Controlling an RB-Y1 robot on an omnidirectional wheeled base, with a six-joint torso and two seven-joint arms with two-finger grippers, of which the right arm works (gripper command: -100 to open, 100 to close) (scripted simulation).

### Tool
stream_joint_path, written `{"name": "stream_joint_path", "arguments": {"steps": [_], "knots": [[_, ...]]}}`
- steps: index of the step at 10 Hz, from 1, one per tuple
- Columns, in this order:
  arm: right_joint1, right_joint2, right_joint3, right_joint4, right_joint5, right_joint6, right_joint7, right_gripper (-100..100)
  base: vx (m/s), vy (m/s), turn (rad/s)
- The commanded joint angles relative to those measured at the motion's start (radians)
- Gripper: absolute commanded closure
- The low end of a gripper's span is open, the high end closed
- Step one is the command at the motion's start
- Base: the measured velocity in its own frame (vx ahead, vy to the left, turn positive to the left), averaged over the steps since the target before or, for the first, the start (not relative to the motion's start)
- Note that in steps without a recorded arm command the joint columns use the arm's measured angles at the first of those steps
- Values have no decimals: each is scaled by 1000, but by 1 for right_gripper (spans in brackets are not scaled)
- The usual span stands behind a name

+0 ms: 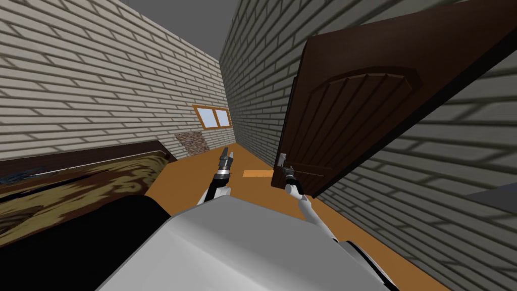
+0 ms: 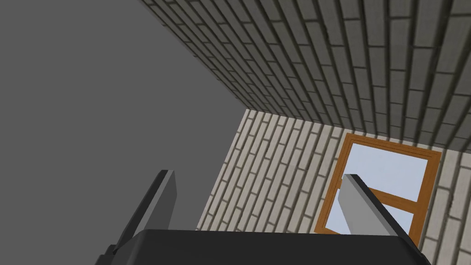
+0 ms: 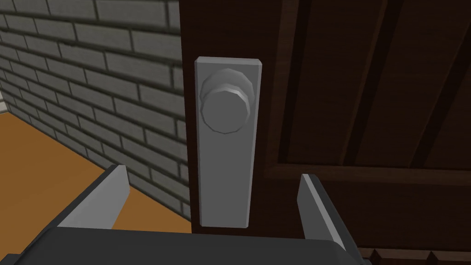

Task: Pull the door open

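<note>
The door [image 1: 353, 116] is dark brown and stands out at an angle from the brick wall [image 1: 444, 166] on my right, so it looks partly open already. Its free edge is the far one, and a grey plate [image 3: 227, 184] with a round knob [image 3: 226, 110] is set on it.

My right arm [image 1: 308, 207] is the one at the door. Its jaws are spread wide and pinching nothing. The low end of the plate lies between them, close in front of the dark body. The knob sits further up the plate, past the fingertips and roughly centred on the gap. The plate's long axis runs along the door edge and the jaws open across it, so I judge that the grasp needs a reach forward along the plate until the tips flank the knob.

My left arm [image 1: 218, 184] hangs over the floor [image 1: 202, 177], well clear of the door and plainly the farther one, with its jaws spread too.

I cannot tell how far the knob stands proud of the plate, or whether the body touches the plate's low end. The hinge side of the door is cut off at the edge of the head view, so I can only guess at the arc of the swing
</note>
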Motion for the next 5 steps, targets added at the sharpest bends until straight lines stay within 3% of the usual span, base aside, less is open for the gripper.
{"name": "stream_joint_path", "arguments": {"steps": [1,2,5], "knots": [[0,0,0,0,0,0,0,-100,-73,-56,24],[10,-37,-8,11,-10,-15,-32,-100,97,11,239],[24,-93,-24,28,-25,-37,-77,-100,186,67,202]]}}
